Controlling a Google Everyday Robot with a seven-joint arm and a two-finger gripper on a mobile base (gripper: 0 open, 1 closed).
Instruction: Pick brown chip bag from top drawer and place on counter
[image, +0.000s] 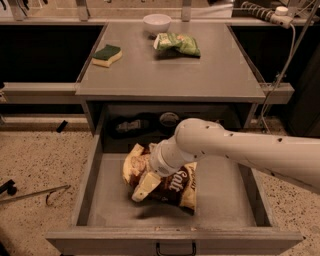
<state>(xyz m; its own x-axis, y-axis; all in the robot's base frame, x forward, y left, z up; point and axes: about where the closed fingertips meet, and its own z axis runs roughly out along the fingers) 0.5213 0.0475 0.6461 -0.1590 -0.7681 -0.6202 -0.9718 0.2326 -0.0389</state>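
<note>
The gripper (145, 185) is low in the centre of the frame, inside the top drawer (89, 181), and sits on the left part of the brown chip bag (181, 183); whether it is open or closed on the bag cannot be told from this view, as the wrist covers the contact area. The white arm (240, 150) enters from the right edge of the frame and slopes down and left to the gripper.

Step in hand, as a judgement: acquisition of the bag; the bag lies on the drawer floor and lift-off is not yet evident. The next move calls for a confirmed grasp on the crinkled foil; then a straight rise clear of the drawer's side walls and of the counter edge above; then a transfer up and back onto the counter (165, 75).

Bag position: centre of the drawer floor, apart from both side walls. Orientation: cream-yellow ends show at the upper left and the lower right of the bag; the long axis therefore appears to run diagonally from upper left to lower right; the "Salt" lettering faces up and tilts.

On the counter, in the upper half of the frame: a green chip bag (178, 43) at centre; a white bowl (156, 22) just behind it; a sponge (107, 54) to the left; bare surface lies nearer the front edge.
</note>
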